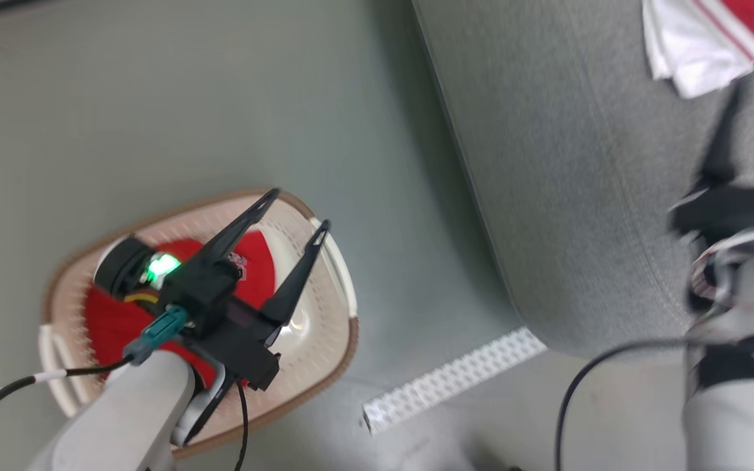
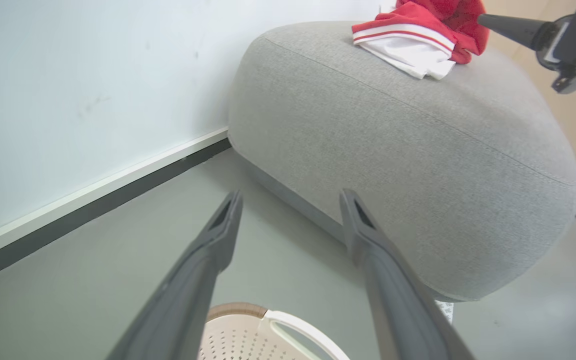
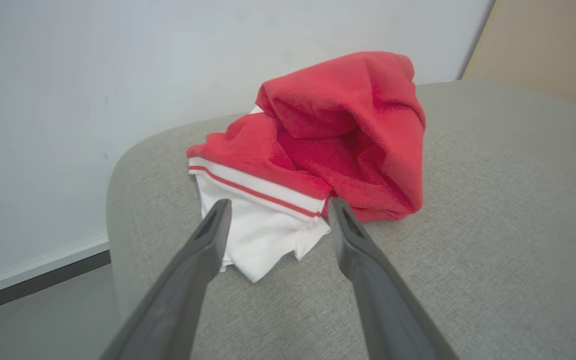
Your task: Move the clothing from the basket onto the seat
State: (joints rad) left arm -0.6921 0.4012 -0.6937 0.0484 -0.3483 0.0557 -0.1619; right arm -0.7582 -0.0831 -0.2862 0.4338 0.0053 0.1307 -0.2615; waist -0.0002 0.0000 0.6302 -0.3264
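- The left end effector (image 1: 298, 209) hangs over the basket (image 1: 322, 376), its two dark fingers spread wide with nothing between them.
- The basket stands on the grey floor (image 1: 154, 98), just beside the rounded front of the seat (image 1: 580, 196) and apart from it.
- A red garment (image 1: 108, 320) lies in the bottom of the basket, partly hidden under the left arm.
- The right end effector (image 3: 279, 204) is over the seat, fingers apart and empty, tips close to a small heap of clothing; I cannot tell whether they touch it.
- That heap lies on top of the seat: a white garment with red stripe trim (image 3: 258, 225) lies partly under a crumpled red piece (image 3: 348, 140).
- In the head view the right arm is blurred.
- A white perforated strip (image 1: 455, 376) lies on the floor at the foot of the seat.
- A pale wall (image 2: 68, 75) with a dark baseboard runs behind the seat.
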